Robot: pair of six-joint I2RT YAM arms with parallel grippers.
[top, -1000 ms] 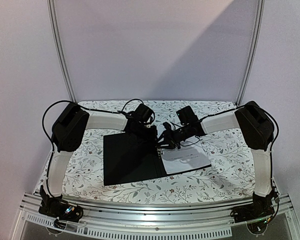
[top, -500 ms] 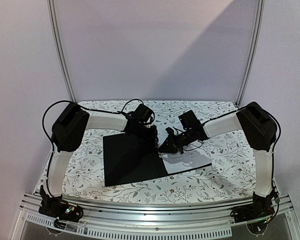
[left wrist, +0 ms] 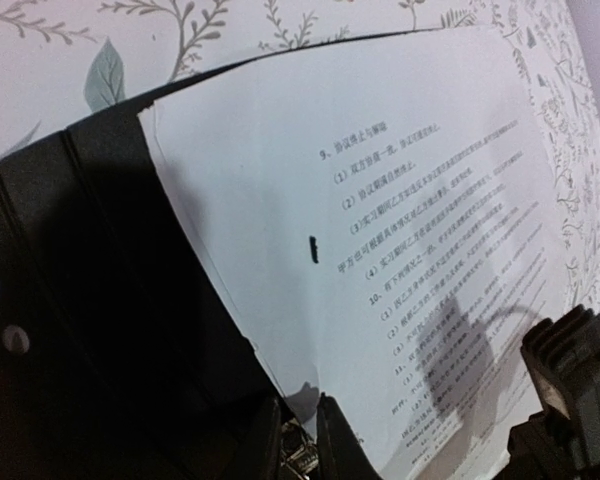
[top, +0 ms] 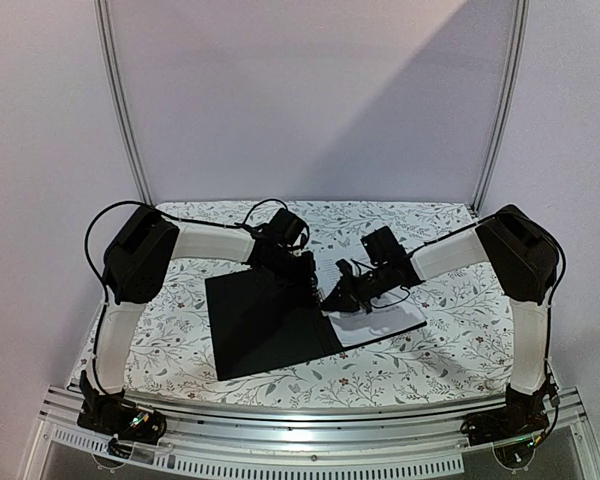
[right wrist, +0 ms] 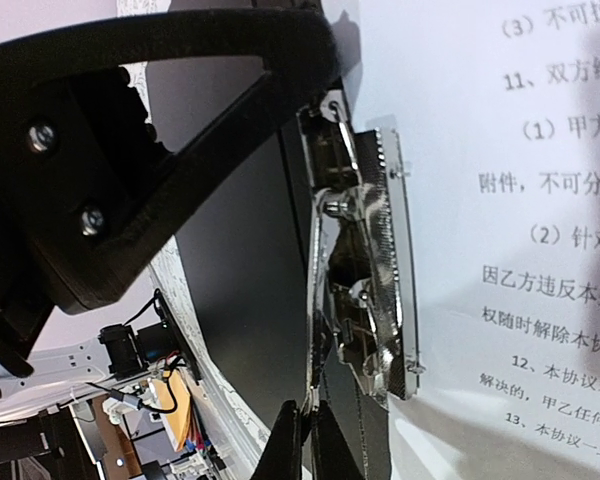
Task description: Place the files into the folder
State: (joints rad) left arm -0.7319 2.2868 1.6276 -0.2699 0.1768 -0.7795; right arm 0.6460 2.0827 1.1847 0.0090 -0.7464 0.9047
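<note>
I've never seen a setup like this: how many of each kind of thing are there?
Folder: 1
Printed sheet on top: 1
Metal clip: 1
Grippers: 2, left gripper, right gripper
Total: 5

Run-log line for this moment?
folder open | sheet on its right half, edge at metal clip | right gripper shut on clip's lever | left gripper also at clip, grip unclear
</note>
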